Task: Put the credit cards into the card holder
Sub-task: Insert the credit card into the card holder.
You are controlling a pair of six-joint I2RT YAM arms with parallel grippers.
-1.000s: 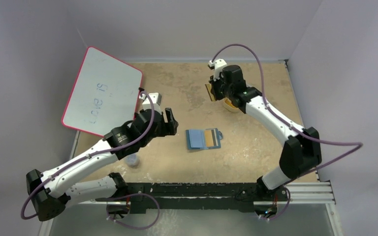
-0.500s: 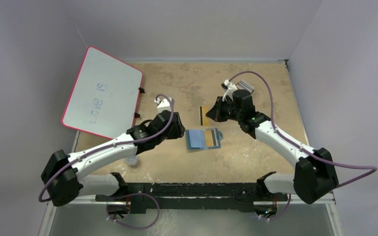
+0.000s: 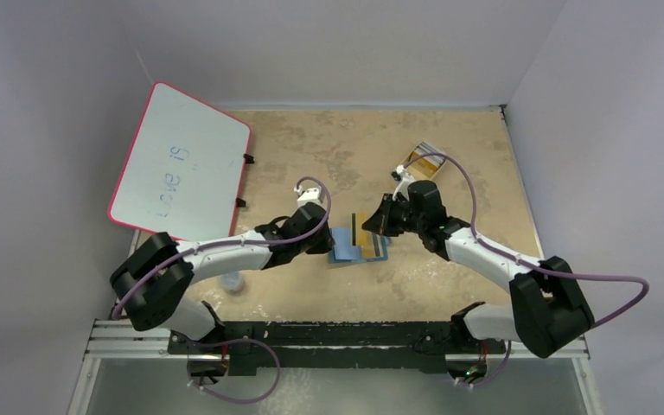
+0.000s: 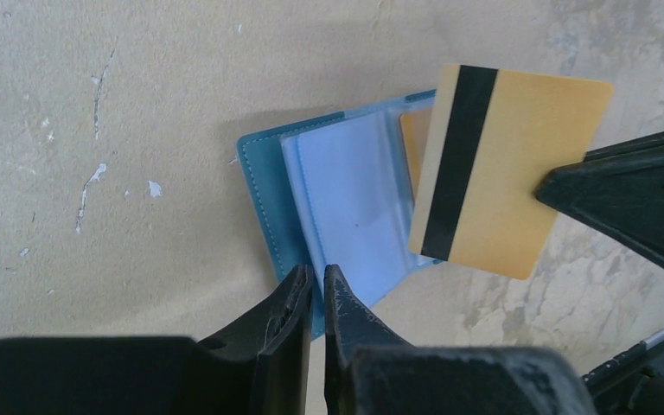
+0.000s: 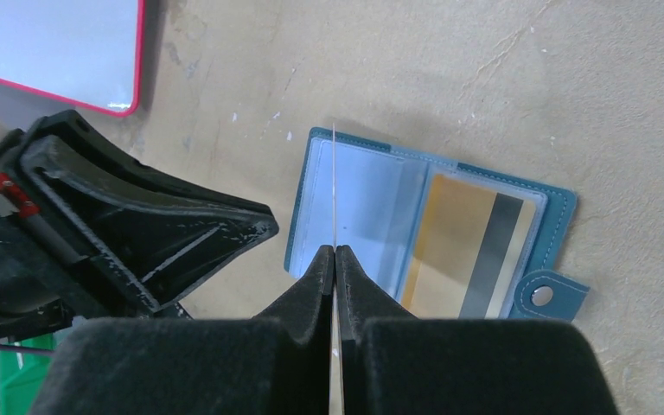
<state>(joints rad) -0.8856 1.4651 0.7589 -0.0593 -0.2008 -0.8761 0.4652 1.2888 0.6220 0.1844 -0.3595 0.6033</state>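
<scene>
Right gripper (image 5: 335, 255): clamped tight on one orange card (image 4: 506, 173) with a dark stripe down one side. The card stands on edge and hangs just over the card holder (image 5: 372, 207).

The holder lies open and flat on the surface (image 3: 311, 147), between the two arms. One pocket already carries a striped card (image 5: 462, 246). The pocket nearer the left arm looks vacant.

Left gripper (image 4: 316, 278): fingers drawn nearly together, only a sliver of gap, nothing seen in it. The tips sit over the holder's teal edge (pressing it down or merely hovering, I cannot tell).

More cards (image 3: 422, 161) lie well behind the right arm, on the far side.

Risks, as I read them:
- The pocket mouth is thin clear film lying flat. If the card's leading edge meets the film and not the slot, it will likely skate across the top or buckle the sleeve.
- The holder looks light. If it is not truly pinned, a sideways push from the card could slide it or flip a leaf shut.
- The grip is a narrow bite at one edge of the card. Resistance at the pocket could twist the card in the grip or pop it loose.
- Both grippers crowd the same small thing. A slight drift would put finger against finger.
</scene>
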